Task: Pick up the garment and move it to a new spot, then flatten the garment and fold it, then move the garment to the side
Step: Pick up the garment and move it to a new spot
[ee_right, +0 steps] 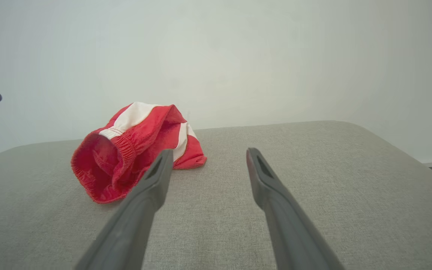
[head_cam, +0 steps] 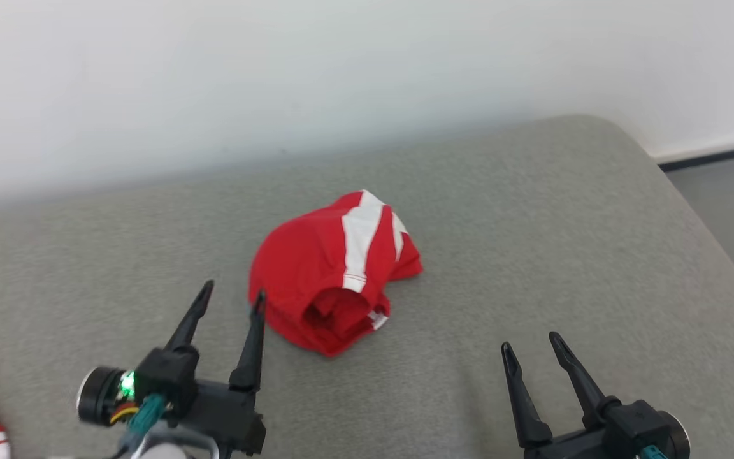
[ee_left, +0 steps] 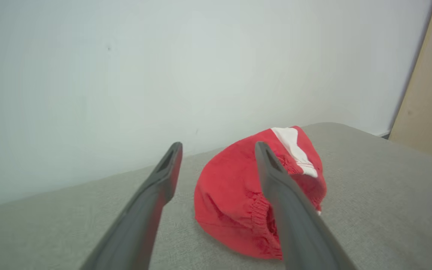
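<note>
garment [head_cam: 332, 274]: red shorts-ish thing w/ white stripes | bunched in a heap, waistband gaping | sitting mid grey cushion [head_cam: 564, 255]

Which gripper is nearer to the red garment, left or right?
Left. The left gripper stands open beside the left edge of the garment, one fingertip almost at the cloth. The right gripper, also open, is apart, off to its right.

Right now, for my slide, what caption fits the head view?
Crumpled red garment on a grey cushion; open left gripper beside it, open right gripper apart.
</note>
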Controlling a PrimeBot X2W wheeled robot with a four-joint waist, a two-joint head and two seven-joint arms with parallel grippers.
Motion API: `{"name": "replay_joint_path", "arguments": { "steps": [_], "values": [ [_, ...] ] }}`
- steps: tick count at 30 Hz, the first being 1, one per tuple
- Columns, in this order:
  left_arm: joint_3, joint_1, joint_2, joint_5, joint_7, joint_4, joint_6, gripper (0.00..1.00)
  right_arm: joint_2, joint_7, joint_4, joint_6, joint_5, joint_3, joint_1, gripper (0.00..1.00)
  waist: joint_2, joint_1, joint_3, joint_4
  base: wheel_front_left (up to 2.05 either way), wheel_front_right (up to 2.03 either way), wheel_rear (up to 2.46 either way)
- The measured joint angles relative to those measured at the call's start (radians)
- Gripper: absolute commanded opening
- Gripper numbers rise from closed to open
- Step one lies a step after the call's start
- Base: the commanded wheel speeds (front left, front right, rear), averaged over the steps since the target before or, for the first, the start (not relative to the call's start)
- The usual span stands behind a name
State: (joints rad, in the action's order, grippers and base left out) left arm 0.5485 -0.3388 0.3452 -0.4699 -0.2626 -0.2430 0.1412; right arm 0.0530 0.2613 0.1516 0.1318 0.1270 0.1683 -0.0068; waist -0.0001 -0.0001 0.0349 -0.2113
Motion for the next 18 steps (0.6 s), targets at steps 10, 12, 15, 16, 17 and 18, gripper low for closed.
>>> {"name": "replay_joint_path", "arguments": {
  "steps": [10, 12, 15, 16, 17, 18],
  "values": [
    [-0.253, 0.284, -0.100, 0.182, 0.000, 0.213, 0.103, 1.00, 0.009, 0.000, -0.008, 0.000, -0.011, -0.004, 0.019, 1.00, 0.0001, -0.0001, -0.060, 0.122, 0.00, 0.00, 0.00],
    [-0.295, 0.316, -0.120, 0.207, 0.000, 0.226, 0.104, 1.00, 0.011, 0.000, -0.012, 0.000, -0.013, -0.006, 0.027, 1.00, 0.0001, -0.0001, -0.070, 0.141, 0.00, 0.00, 0.00],
    [-0.344, 0.369, -0.155, 0.240, 0.000, 0.243, 0.094, 1.00, 0.013, 0.000, -0.016, 0.000, -0.015, -0.011, 0.039, 1.00, 0.0001, -0.0001, -0.086, 0.162, 0.00, 0.00, 0.00],
    [-0.353, 0.384, -0.162, 0.255, 0.000, 0.248, 0.086, 1.00, 0.015, 0.000, -0.018, 0.000, -0.018, -0.010, 0.044, 1.00, 0.0001, -0.0001, -0.091, 0.168, 0.00, 0.00, 0.00],
    [-0.360, 0.396, -0.168, 0.275, 0.000, 0.252, 0.078, 1.00, 0.016, 0.000, -0.019, 0.000, -0.022, -0.010, 0.050, 1.00, 0.0001, -0.0001, -0.096, 0.173, 0.00, 0.00, 0.00],
    [-0.368, 0.408, -0.180, 0.291, 0.000, 0.257, 0.077, 1.00, 0.017, 0.000, -0.020, 0.000, -0.024, -0.010, 0.056, 1.00, 0.0001, -0.0001, -0.101, 0.177, 0.00, 0.00, 0.00]
  ]
}}
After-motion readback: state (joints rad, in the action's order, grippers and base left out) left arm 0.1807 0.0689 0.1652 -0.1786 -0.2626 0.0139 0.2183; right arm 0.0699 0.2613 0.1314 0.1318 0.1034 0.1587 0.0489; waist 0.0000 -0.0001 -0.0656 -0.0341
